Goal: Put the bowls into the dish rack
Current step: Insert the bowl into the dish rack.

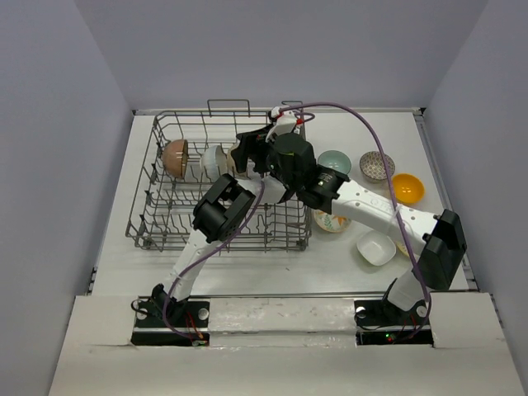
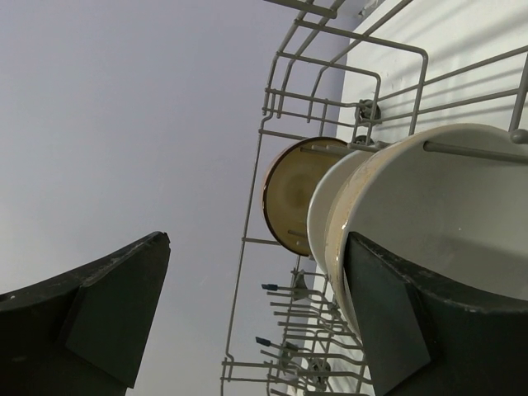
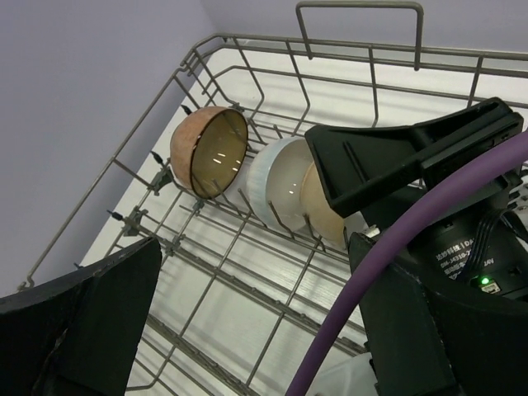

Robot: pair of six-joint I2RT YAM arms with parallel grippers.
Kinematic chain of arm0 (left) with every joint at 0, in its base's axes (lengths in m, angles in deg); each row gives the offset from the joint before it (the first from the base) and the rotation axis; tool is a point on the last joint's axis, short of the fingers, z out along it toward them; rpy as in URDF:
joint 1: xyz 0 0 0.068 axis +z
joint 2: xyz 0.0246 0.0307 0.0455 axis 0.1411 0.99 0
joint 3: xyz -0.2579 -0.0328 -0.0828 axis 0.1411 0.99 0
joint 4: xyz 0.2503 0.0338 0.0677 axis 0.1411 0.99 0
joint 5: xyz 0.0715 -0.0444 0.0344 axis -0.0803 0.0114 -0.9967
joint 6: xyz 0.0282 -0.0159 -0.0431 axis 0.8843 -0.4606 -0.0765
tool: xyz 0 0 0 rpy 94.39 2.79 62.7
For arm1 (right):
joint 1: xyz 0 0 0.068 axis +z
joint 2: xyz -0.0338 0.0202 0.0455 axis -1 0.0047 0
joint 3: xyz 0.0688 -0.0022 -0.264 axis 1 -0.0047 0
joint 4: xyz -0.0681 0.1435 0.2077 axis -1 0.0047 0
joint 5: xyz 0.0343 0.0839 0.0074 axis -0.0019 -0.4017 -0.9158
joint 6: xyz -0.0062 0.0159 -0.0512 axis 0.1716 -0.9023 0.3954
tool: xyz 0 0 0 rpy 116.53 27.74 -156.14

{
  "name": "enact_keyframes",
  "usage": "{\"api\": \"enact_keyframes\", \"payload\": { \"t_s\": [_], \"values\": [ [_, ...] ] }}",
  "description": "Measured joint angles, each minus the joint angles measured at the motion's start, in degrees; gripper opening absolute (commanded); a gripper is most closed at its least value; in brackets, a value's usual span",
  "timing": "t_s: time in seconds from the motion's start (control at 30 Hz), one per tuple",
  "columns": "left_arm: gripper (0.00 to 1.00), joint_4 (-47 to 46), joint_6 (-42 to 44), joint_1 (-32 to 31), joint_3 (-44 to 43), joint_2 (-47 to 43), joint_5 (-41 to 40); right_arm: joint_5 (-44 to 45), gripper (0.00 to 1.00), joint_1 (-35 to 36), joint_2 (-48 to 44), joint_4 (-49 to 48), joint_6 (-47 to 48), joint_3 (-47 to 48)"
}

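The grey wire dish rack [image 1: 153, 157] holds three bowls on edge between its tines: a brown one [image 1: 175, 155], a white one [image 1: 213, 161] and a cream one [image 1: 238, 157]. My left gripper [image 1: 246, 157] is open inside the rack. In the left wrist view [image 2: 256, 313] its right finger [image 2: 388, 322] lies against the cream bowl [image 2: 437, 206], and the left finger is far from it. My right gripper [image 1: 266, 169] is open and empty over the rack floor [image 3: 256, 322]. The right wrist view shows the brown [image 3: 210, 153], white [image 3: 276, 186] and cream [image 3: 322, 206] bowls.
On the table right of the rack lie a pale teal bowl [image 1: 333, 162], a speckled bowl [image 1: 376, 165], an orange-yellow bowl [image 1: 407, 188], a floral bowl [image 1: 330, 219] partly under the right arm, and a squarish white bowl [image 1: 376, 247]. A purple cable [image 3: 412, 239] crosses the right wrist view.
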Motion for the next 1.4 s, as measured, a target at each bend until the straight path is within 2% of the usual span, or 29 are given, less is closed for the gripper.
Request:
{"api": "enact_keyframes", "payload": {
  "t_s": [0.37,0.87,1.27,1.3,1.4],
  "values": [
    [0.99,0.31,1.29,-0.04,-6.45,4.07,0.02,0.28,1.00,0.07,-1.11,0.42,-1.05,-2.54],
    [0.99,-1.53,1.25,-0.11,-6.25,4.92,0.37,1.16,1.00,0.17,-1.11,-0.15,0.26,-3.69],
    [0.99,-1.07,1.31,-0.37,-7.23,5.09,0.13,1.73,1.00,0.17,-4.59,-10.95,1.33,-11.65],
    [0.99,-1.01,1.27,-0.42,-7.26,5.09,0.13,1.86,0.97,0.17,-4.70,-11.98,1.53,-12.17],
    [0.99,-0.81,1.18,-0.44,-7.30,5.09,0.13,1.86,1.00,0.15,-4.87,-15.47,2.25,-13.81]
  ]
}}
